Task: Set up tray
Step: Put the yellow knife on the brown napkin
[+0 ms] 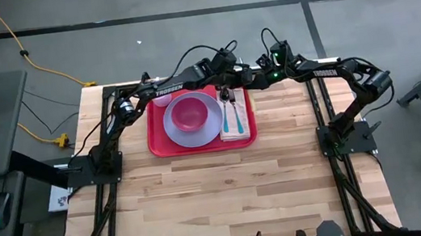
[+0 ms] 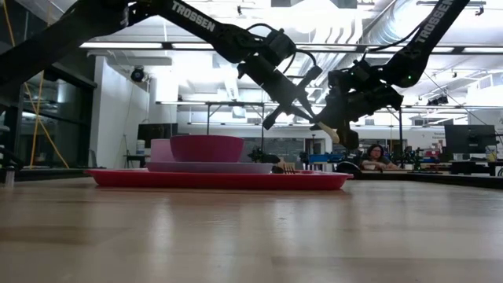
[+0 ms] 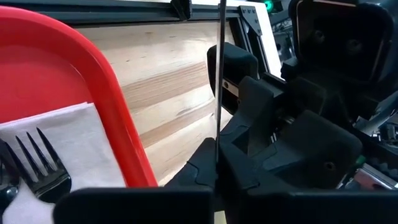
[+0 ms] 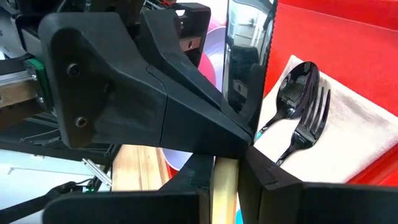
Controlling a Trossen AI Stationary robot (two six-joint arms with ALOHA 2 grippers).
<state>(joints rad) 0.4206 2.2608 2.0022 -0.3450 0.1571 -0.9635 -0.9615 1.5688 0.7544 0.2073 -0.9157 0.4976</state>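
The red tray [image 1: 158,141] lies at the table's far middle. It carries a lavender plate [image 1: 175,129] with a pink bowl [image 1: 187,113], and a white napkin [image 1: 234,125] with a dark fork [image 4: 311,118] and spoon [image 4: 298,78] on it. Both grippers meet in the air above the tray's far right corner, my left gripper [image 1: 242,76] facing my right gripper [image 1: 259,79]. Between them is a knife with a shiny serrated blade [image 4: 249,62] and a tan handle [image 4: 225,180]. Both grippers are shut on it. My left gripper [image 3: 216,199] has the knife's thin blade [image 3: 217,124] pinched between its two fingers, flat sides against the pads. The blade shows edge-on there. The knife is lifted clear of the tray. My right gripper [image 4: 225,202] pinches the tan handle [image 2: 328,130] between its two fingers. It comes from the table's right side, slanting down. The blade stands out beyond its fingers toward the left gripper.
Bare wooden table [image 1: 237,196] stretches from the tray toward the near edge. Black frame rails [image 1: 321,120] run along both sides and the far edge. A person [image 2: 377,157] sits in the room beyond the table.
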